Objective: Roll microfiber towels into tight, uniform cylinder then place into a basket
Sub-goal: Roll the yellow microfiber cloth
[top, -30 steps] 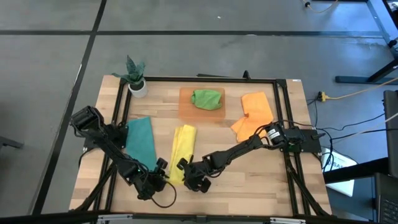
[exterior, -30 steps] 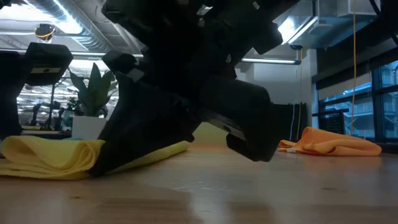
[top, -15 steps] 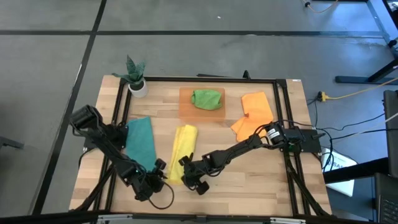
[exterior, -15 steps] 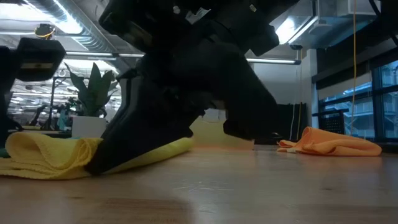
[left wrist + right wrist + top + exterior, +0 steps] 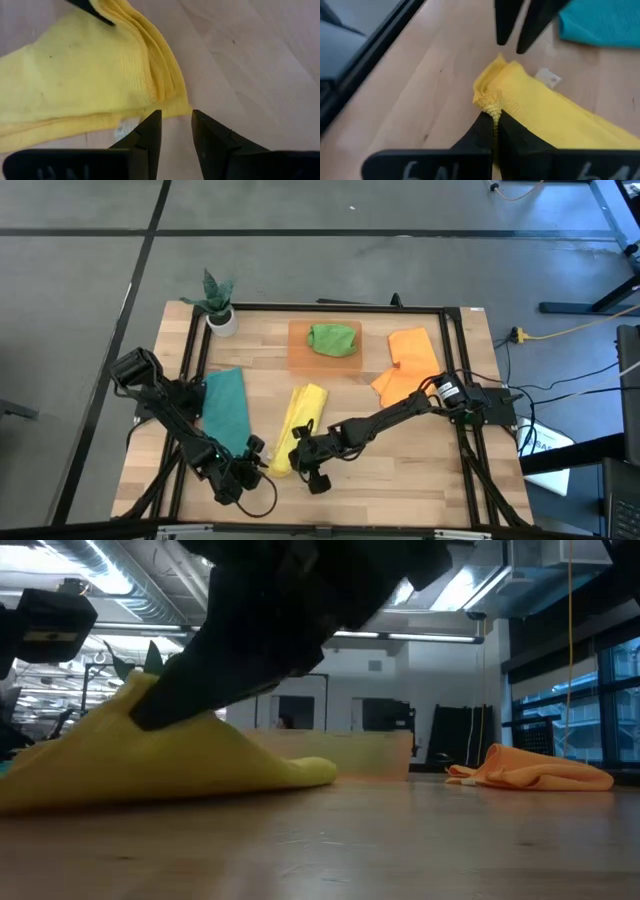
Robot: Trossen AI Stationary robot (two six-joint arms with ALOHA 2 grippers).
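A: Where is the yellow towel [image 5: 297, 425]?

B: On the table [image 5: 400, 460], front of centre, lying long and folded; its near end is lifted off the wood, as the low view shows, with the rest trailing flat.

A: Which claw has it?

B: The right gripper [image 5: 494, 120]; its fingers are clenched on a bunched corner of the yellow cloth, nearly touching each other with the fabric pinched between them.

A: And the left gripper [image 5: 175, 120]?

B: Just beside that same end, low over the wood; its fingers stand a narrow gap apart with nothing between them, their tips at the towel's hem near a small white label.

A: The other towels?

B: The teal towel [image 5: 226, 408] lies flat to the left of the yellow one, near it; the orange towel sits heaped at the right, well apart; the green towel [image 5: 333, 338] is rolled up inside the basket [image 5: 298, 355] at the back; a plant [image 5: 217, 300] stands at the back left corner.
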